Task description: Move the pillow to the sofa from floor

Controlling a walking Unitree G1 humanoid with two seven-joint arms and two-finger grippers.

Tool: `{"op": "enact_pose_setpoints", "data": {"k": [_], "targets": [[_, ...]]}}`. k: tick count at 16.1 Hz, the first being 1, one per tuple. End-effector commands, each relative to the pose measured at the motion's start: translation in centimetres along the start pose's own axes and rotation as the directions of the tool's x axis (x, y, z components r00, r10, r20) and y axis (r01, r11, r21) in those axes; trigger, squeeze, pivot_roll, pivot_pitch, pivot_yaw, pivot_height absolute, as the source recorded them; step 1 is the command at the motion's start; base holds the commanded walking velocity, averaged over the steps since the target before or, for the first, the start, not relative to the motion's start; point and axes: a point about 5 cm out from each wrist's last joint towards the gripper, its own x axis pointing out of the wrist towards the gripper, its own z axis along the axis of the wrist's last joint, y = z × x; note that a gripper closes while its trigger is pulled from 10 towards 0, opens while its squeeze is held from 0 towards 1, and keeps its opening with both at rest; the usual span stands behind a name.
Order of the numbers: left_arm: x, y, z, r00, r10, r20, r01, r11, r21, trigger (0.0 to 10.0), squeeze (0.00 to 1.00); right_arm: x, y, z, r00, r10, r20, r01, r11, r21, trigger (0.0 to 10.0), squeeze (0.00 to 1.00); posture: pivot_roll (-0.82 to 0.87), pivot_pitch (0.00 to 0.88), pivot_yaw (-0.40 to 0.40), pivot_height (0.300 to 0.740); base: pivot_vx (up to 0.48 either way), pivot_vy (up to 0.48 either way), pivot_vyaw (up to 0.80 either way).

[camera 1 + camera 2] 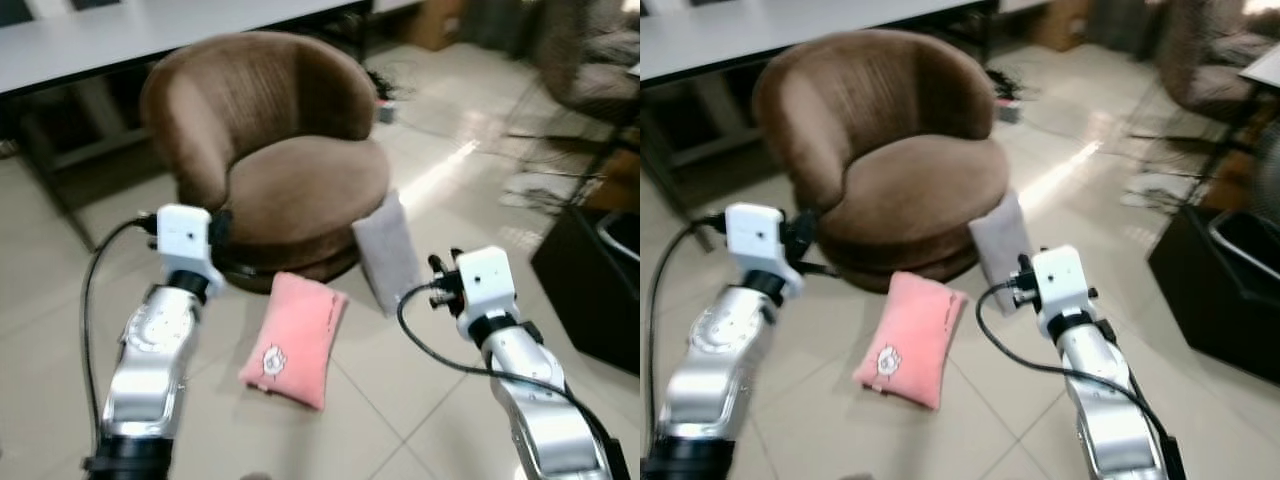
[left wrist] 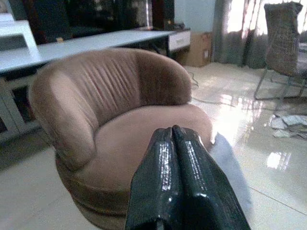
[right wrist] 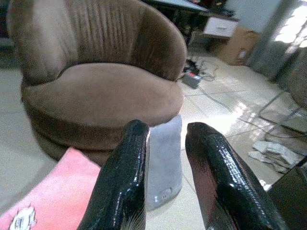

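Facing both raised grippers, the brown sofa (image 1: pixel 275 160) sits straight ahead. Pink pillow (image 1: pixel 293 340) lies flat on the floor between them; grey pillow (image 3: pixel 164 160) leans on the sofa base, beyond the parted right gripper (image 3: pixel 165 143). Left gripper (image 2: pixel 172 139) fingers are pressed together, empty.

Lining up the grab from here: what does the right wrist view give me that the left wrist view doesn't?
Right wrist alone: the pink pillow lying flat on the floor, and the right end effector with its fingers apart, aimed at the grey pillow leaning against the seat's base. Left wrist alone: the left end effector with fingers pressed together, and the long white table behind. Both share the brown round sofa chair and the grey pillow.
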Motion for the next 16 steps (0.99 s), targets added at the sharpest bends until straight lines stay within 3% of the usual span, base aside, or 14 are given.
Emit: {"op": "enact_pose_setpoints", "data": {"k": [1,16], "targets": [[0.06,0.31,0.22,1.000,0.000,0.008,0.000,1.000,0.023,10.0,0.00,0.08,-0.12,0.82,0.999,-0.008,0.035,0.008,1.000,0.001,10.0,0.00,-0.12,0.000,0.062,0.740,0.000,-0.480,0.80],[0.35,0.10,0.19,1.000,-0.005,0.012,0.004,1.000,0.025,10.0,0.00,0.43,-0.14,0.85,0.999,-0.014,0.051,0.015,1.000,-0.017,10.0,0.00,-0.11,0.010,0.056,0.740,0.000,-0.480,0.80]]}}
